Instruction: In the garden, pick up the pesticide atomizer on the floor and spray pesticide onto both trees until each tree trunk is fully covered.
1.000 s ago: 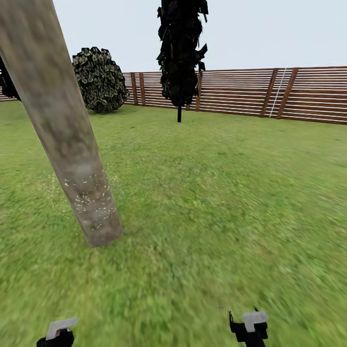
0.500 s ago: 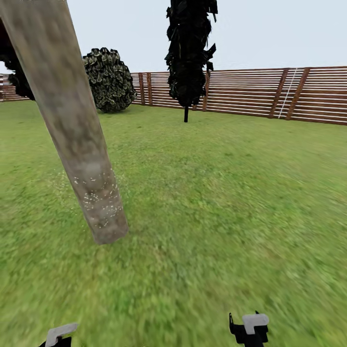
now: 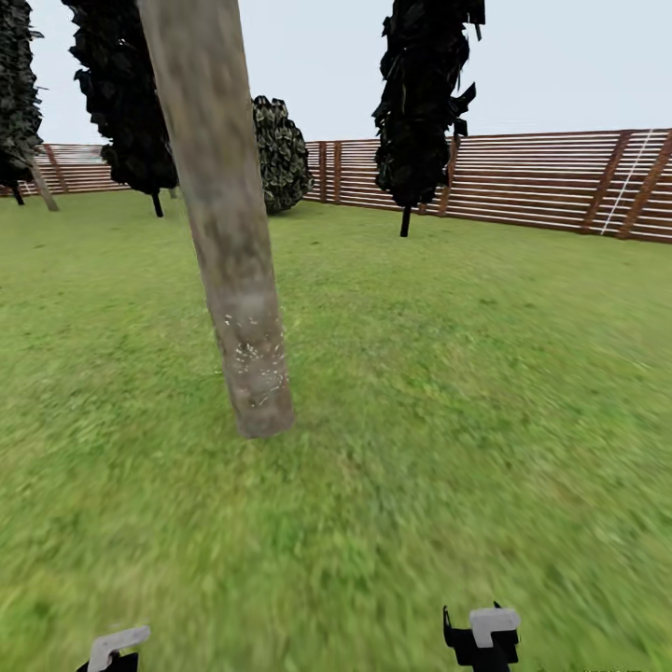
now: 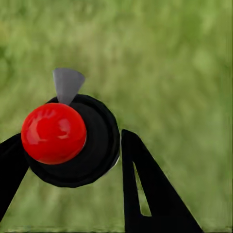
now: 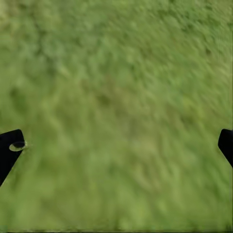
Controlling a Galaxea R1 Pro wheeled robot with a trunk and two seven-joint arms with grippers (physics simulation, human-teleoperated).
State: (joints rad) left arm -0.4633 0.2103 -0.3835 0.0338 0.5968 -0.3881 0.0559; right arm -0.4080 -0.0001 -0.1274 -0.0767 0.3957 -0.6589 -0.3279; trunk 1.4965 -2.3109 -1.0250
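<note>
no readable text, labels, numbers or signs anywhere

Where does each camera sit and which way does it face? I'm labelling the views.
Head: on the robot's head, facing forward and down over lawn, tree trunk, fence; left hand and right hand at bottom edge.
Left wrist: on left arm, facing down at lawn; fingers around pesticide atomizer.
Right wrist: on right arm, facing down at lawn; fingers wide apart.
Shared: all see the lawn.
</note>
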